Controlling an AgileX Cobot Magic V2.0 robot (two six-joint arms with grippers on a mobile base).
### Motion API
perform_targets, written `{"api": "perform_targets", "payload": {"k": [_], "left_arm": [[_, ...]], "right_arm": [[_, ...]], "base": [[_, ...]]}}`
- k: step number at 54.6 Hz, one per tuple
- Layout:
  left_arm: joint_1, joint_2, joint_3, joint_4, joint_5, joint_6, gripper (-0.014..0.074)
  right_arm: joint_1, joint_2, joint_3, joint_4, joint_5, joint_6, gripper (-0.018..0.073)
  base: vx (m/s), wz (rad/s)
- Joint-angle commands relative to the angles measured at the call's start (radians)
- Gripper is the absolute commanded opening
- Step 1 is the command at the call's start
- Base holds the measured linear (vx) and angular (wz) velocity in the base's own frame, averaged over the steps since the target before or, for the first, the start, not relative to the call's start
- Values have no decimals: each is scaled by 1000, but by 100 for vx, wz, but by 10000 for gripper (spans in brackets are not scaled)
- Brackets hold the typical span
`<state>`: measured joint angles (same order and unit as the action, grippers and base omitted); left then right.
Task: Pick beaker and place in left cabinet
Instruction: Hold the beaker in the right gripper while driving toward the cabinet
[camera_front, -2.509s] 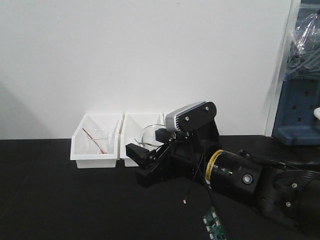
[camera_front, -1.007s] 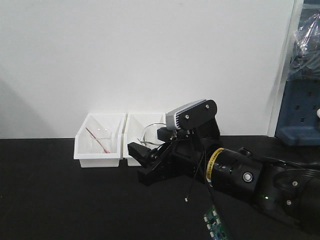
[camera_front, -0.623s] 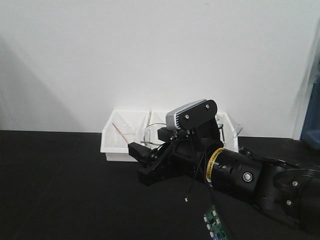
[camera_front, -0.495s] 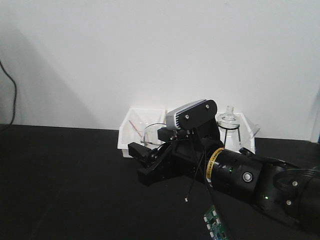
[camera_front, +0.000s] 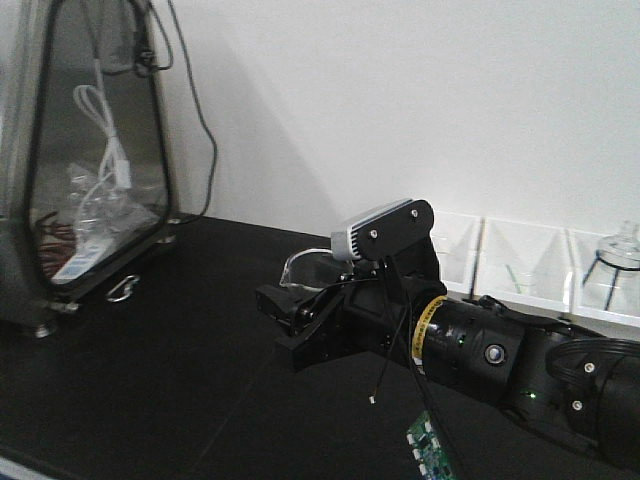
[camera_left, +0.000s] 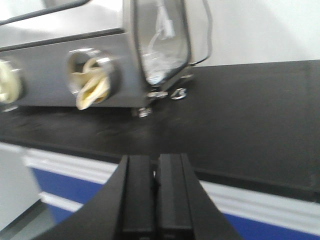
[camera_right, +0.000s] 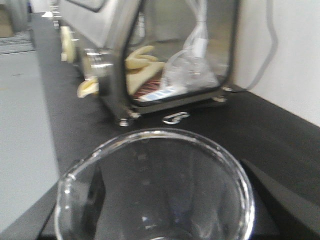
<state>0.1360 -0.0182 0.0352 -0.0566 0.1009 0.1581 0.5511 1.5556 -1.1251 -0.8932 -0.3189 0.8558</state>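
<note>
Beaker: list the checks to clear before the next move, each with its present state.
1. beaker clamped in the right gripper: ok.
2. beaker empty: ok, the right wrist view shows nothing inside.
3. left gripper shut, holding nothing: ok.
4. left cabinet in sight: ok, all three views show it.
5. beaker apart from the windowed steel chamber: ok, bare black counter lies between them.

We are seeing the beaker (camera_right: 160, 190) sitting between the dark fingers of the right end effector (camera_front: 290, 325).
It is showing as clear, empty glass with a round open rim and faint wall markings, and it is hanging over the black worktop (camera_front: 150, 380), its mouth facing the wrist camera.
</note>
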Motion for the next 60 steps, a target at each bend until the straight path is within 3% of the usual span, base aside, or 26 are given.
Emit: {"api": "perform_targets", "payload": {"k": [1,60], "left_arm": [[0,-10,-17,-5,-82,-2,-6],[0,-10,-17,-5,-82,-2,-6]], "right_arm": [[-4,-43,-38,12,-60,-2,201],[-4,-43,-38,12,-60,-2,201]], "base": [[-16,62],[-15,65]]}}
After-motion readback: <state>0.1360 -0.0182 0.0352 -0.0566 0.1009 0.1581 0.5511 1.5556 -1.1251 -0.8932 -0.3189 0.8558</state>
